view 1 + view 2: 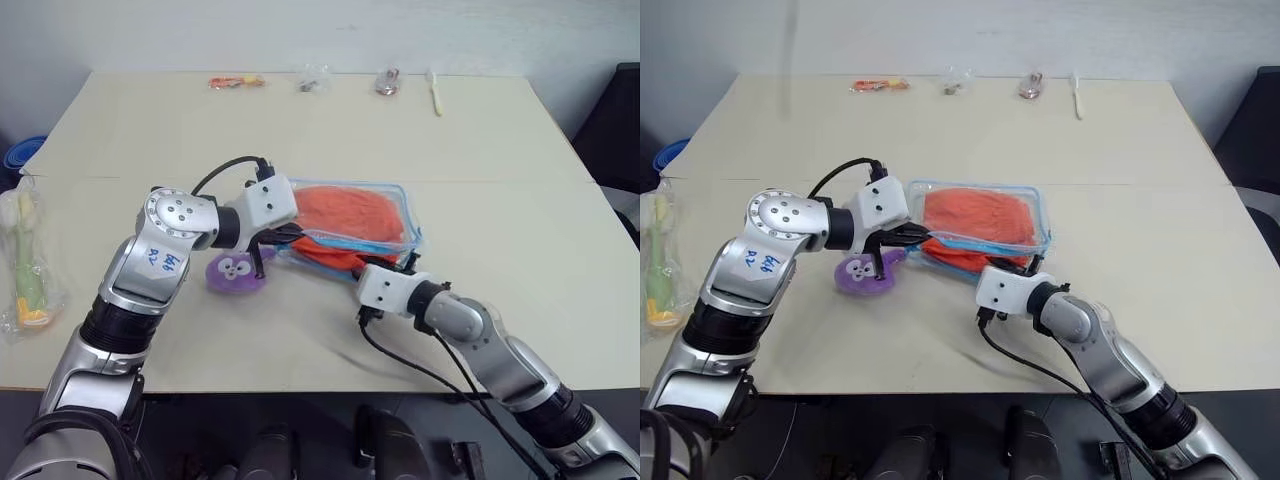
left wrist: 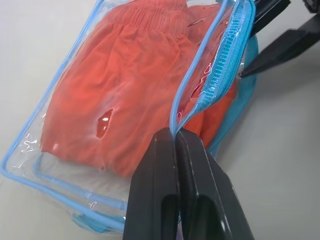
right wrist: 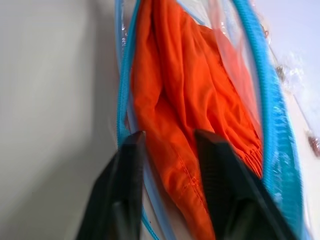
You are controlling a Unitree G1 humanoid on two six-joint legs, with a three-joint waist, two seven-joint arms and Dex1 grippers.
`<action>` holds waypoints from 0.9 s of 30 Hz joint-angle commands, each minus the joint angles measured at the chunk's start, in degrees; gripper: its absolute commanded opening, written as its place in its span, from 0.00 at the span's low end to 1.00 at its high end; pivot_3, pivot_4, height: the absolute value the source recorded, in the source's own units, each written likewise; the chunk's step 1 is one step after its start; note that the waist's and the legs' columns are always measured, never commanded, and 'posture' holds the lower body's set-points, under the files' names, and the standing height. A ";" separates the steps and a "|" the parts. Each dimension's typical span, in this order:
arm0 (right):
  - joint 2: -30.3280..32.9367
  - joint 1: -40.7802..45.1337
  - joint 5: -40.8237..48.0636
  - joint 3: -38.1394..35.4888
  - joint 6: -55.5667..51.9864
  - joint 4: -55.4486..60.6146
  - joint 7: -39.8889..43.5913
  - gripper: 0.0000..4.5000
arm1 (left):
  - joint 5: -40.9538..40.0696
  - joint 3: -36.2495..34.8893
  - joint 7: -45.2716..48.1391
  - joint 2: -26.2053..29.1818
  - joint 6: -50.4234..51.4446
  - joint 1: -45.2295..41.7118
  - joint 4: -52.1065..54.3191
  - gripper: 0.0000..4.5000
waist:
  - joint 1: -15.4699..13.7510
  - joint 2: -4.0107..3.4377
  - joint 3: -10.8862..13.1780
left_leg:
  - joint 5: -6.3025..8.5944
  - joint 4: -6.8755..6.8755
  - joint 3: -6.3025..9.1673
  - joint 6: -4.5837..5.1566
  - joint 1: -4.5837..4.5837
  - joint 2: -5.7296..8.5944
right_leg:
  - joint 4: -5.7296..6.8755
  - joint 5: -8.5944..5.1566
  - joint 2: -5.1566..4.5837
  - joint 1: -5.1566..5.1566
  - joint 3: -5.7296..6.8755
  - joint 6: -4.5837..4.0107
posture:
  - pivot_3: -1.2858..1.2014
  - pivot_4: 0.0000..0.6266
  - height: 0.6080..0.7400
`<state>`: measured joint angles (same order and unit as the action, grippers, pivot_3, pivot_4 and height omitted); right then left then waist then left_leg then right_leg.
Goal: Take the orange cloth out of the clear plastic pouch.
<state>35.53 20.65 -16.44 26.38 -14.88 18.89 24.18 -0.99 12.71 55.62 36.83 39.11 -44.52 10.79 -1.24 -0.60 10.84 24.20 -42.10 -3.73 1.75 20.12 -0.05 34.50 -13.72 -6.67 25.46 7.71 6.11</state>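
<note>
Two grippers work at the clear plastic pouch [image 1: 352, 228] near the middle of my table [image 1: 500, 150]. My left gripper [image 2: 176, 137] is clamped on the pouch's blue zipper edge; my right gripper [image 3: 170, 145], jaws parted, straddles a fold of the orange cloth [image 3: 175, 100] at the pouch's mouth. A purple plush toy [image 1: 236, 272] lies just beside the pouch.

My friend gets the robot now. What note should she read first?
Left gripper: shut on the clear plastic pouch's blue zipper edge, holding its mouth open.
Right gripper: fingers apart at the pouch mouth, either side of a fold of the orange cloth; not clamped yet.
Pouch lies mid-table beside a purple plush toy.
Done: pouch opened.
Left: grip the cloth, pull it fully out.
</note>
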 commanded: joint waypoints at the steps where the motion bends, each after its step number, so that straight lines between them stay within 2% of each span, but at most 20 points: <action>1: -0.55 0.36 -3.33 -0.34 2.90 0.19 0.57 0.54 | -0.79 -0.26 -0.74 -0.18 -0.02 -1.82 2.59 0.00 | -0.01 0.00 0.00 | 0.00 0.00 0.00 0.00 0.00 0.00 | 0.00 0.00 0.00 0.00 0.00 0.00 | 0.52 0.24 1.00; 19: -5.35 7.72 -16.88 2.07 11.28 -13.41 1.19 0.54 | -2.22 0.68 -1.67 -1.25 1.22 -2.58 3.53 0.00 | 0.32 0.00 0.00 | 0.00 0.00 0.01 -0.01 0.00 -0.02 | 0.00 0.00 0.00 0.00 0.00 0.00 | 0.52 0.24 1.00; 23: -7.75 12.27 -21.50 4.05 13.99 -20.57 -1.13 0.54 | -2.60 0.70 -2.15 -1.72 2.06 -2.84 3.68 0.00 | 0.80 0.00 0.00 | -0.01 0.00 0.01 -0.02 -0.01 -0.02 | 0.01 0.00 0.00 0.00 -0.01 0.00 | 0.52 0.24 1.00; 27: -9.92 13.51 -21.90 3.75 14.84 -25.76 -1.76 0.54 | -2.78 0.79 -2.53 -1.82 2.17 -2.99 3.41 0.00 | 1.51 -0.01 -0.01 | -0.01 0.02 0.04 -0.03 -0.01 -0.03 | 0.01 0.00 0.00 0.00 0.00 0.00 | 0.52 0.24 1.00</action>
<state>26.25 34.47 -37.43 29.54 0.00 -4.49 22.34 -2.78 13.96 53.23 35.35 41.70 -46.18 11.50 0.27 -0.61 10.84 24.18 -42.07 -3.69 1.73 20.10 -0.09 34.51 -13.72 -6.67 25.45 7.70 6.11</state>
